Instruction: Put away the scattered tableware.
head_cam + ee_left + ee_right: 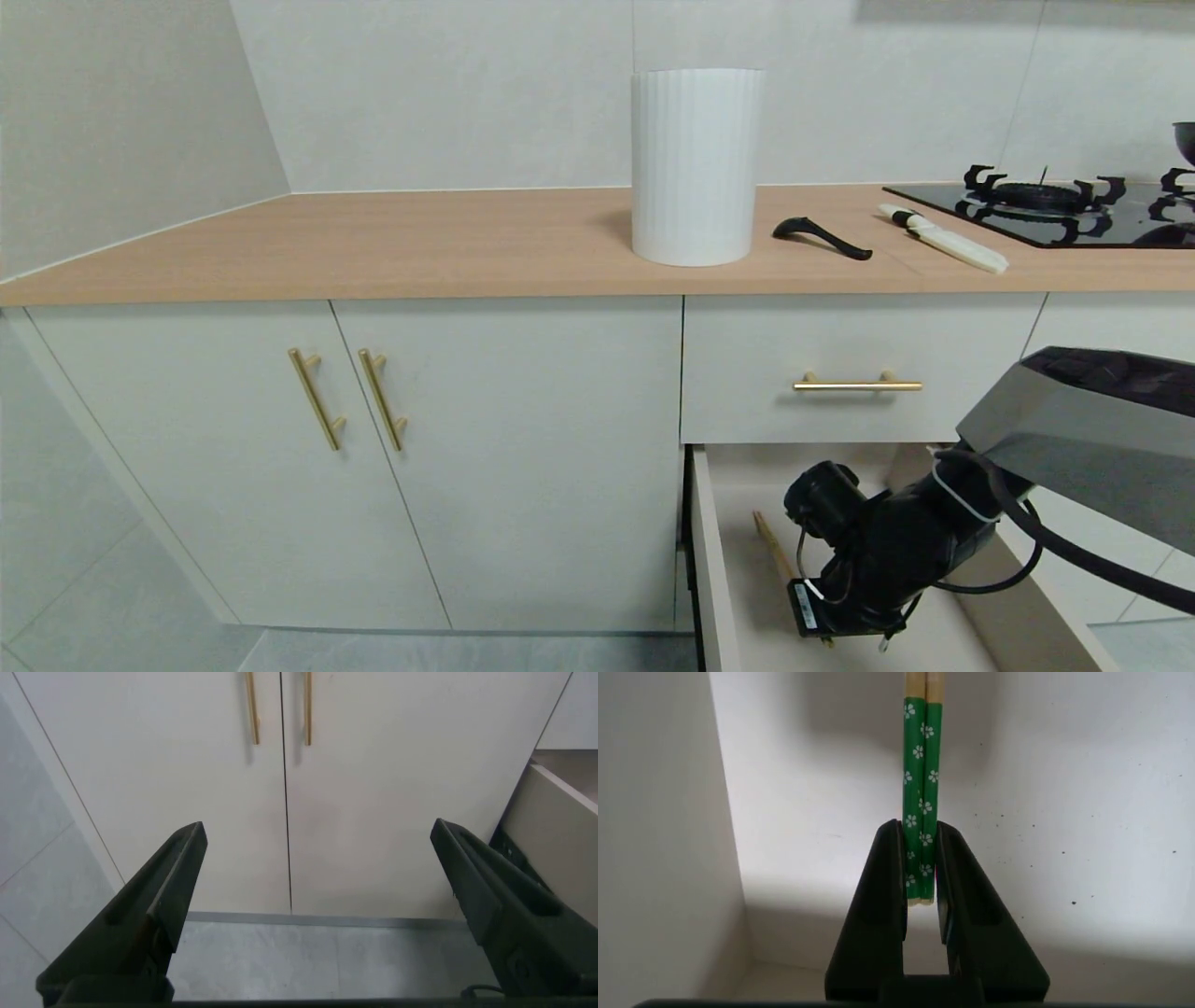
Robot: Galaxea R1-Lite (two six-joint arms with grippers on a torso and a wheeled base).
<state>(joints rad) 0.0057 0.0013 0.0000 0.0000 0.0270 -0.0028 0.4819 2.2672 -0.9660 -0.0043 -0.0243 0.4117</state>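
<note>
A pair of green chopsticks (920,784) with white flower print and bare wooden tips lies low over the white floor of the open drawer (714,560). My right gripper (921,835) is shut on their green end. From the head view the right wrist (887,551) hangs inside the drawer, and the chopsticks' wooden end (773,546) sticks out beyond it. On the countertop lie a black spoon (822,238) and a white knife (943,238) with a black band. My left gripper (318,835) is open, holds nothing, and faces the cabinet doors (285,793).
A tall white ribbed container (693,166) stands on the wooden counter left of the spoon. A black gas hob (1055,210) sits at the far right. The upper drawer with a gold handle (857,384) is closed. The drawer's side wall (663,831) is close beside the chopsticks.
</note>
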